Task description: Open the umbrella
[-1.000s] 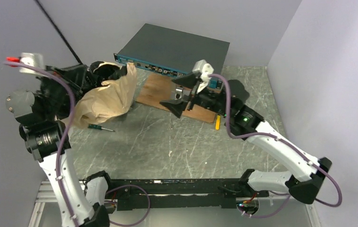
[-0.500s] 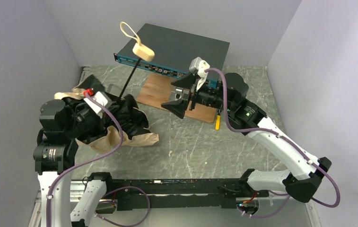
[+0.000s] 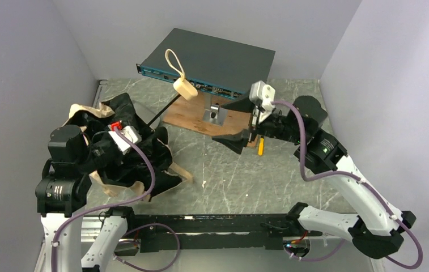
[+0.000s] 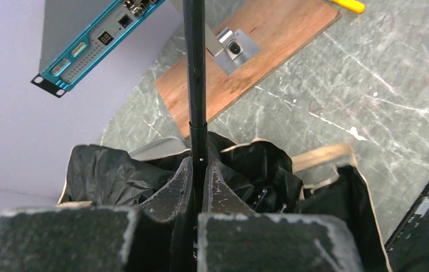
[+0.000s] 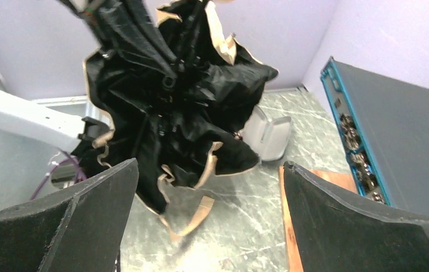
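Note:
The umbrella lies partly spread at the table's left, its black underside [image 3: 138, 161] facing up with tan-beige edges showing. Its thin black shaft [image 4: 195, 73] slants up and right to the small cream handle [image 3: 185, 88], which carries a loop strap. My left gripper [image 4: 199, 161] is shut on the shaft just above the canopy folds [image 4: 104, 175]; from above, it is in plain view over the canopy. My right gripper [image 3: 239, 123] hangs open over the wooden board, empty, facing the canopy [image 5: 161, 96] from the right with a wide gap [image 5: 209, 226] between its fingers.
A flat grey-teal network switch [image 3: 212, 59] stands at the back. In front of it lies a wooden board [image 3: 192, 119] with a small metal bracket [image 3: 215, 113]. A yellow-handled tool [image 3: 260, 146] lies by the board's right end. A pale grey rounded case [image 5: 268, 133] sits behind the canopy.
The left arm swung the umbrella down from high on the left; the canopy now lies black side up and the handle points right. The right gripper drew back to the right.

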